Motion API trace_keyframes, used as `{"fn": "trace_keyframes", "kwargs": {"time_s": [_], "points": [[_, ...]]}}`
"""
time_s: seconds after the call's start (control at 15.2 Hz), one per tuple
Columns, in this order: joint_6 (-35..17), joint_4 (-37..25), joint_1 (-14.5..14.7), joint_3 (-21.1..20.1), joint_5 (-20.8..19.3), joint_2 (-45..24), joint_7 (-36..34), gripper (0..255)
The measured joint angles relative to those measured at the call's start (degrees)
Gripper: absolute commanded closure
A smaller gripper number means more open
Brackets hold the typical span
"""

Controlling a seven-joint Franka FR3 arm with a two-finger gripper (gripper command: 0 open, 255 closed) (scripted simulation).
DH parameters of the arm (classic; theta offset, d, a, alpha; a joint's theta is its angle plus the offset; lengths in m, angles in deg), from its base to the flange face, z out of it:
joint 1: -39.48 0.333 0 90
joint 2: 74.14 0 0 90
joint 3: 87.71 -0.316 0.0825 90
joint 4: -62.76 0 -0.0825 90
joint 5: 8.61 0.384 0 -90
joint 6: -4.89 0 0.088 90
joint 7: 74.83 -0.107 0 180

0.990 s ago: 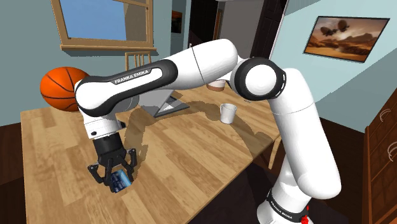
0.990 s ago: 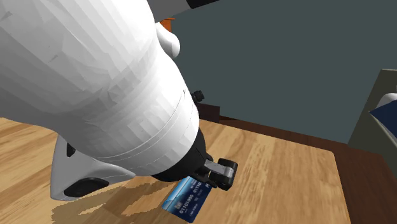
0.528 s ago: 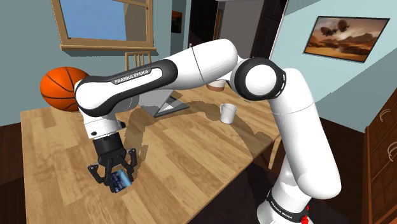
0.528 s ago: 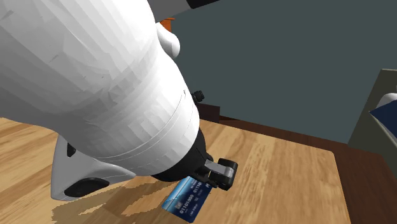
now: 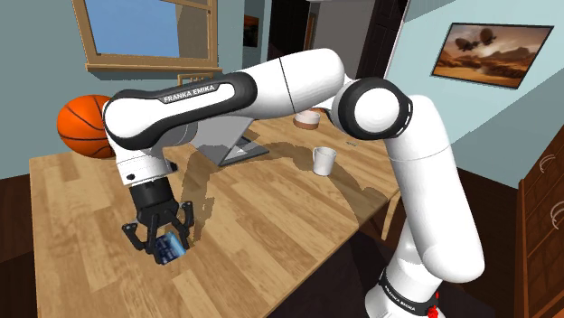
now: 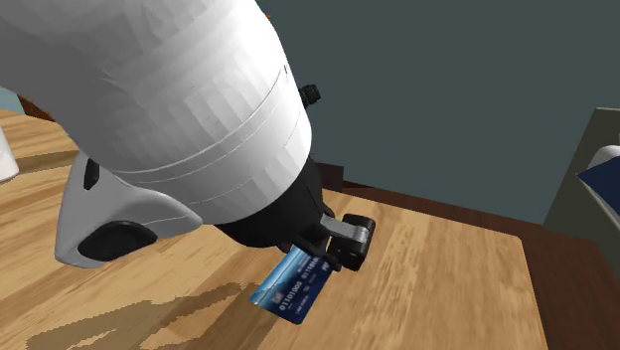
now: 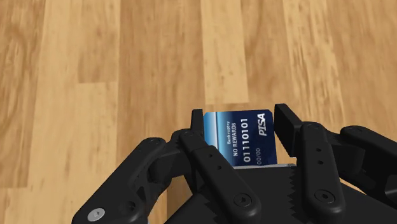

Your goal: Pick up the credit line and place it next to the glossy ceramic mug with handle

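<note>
Plainly the hand (image 7: 240, 122) clasps the blue card (image 7: 245, 141); white mug (image 5: 323, 160) stands well apart.

— what are we working on here?
— a wooden table (image 5: 262, 208), pale planks with a darker edge.
— and what do we have sitting on it?
— an orange basketball (image 5: 83, 126) at the far corner, toward the shoulder view's left. near the back edge we see an open grey laptop and a small bowl (image 5: 308, 119). a white mug (image 5: 323, 160) stands upright, well apart from the ball.
</note>
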Motion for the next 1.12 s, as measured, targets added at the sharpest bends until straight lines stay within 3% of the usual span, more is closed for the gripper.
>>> {"fn": "trace_keyframes", "kwargs": {"time_s": [1.12], "points": [[11.14,-9.28,-0.01,-0.89,1.11,2.45,-3.18,255]]}}
